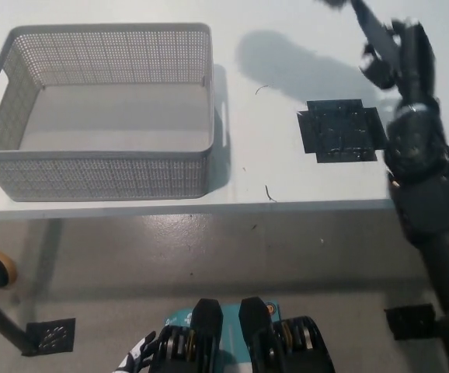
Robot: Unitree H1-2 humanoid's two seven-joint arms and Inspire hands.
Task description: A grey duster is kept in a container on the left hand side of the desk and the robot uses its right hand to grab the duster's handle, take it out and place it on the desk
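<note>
The grey duster (pixel 367 23) is out of its container. From my head view I see only its slim handle slanting toward the top edge, where the frame cuts off a dark scrap of the head, so most of the duster lies out of view. The black right robot hand (pixel 394 56), blurred, is clamped on the lower end of that handle, above the far right part of the white counter (pixel 287 167). Its arm runs down the picture's right side. A soft shadow (pixel 287 62) falls on the counter between the right robot hand and the container. The grey mesh container (pixel 92 175) stands empty on the left part of the counter, its near wall close to the counter's front edge. A black square patch (pixel 341 130) lies flat on the counter just beside the right arm, well apart from the container. The white left robot hand (pixel 137 360) rests low at the bottom edge, over the floor, with only a sliver showing. It is open.
</note>
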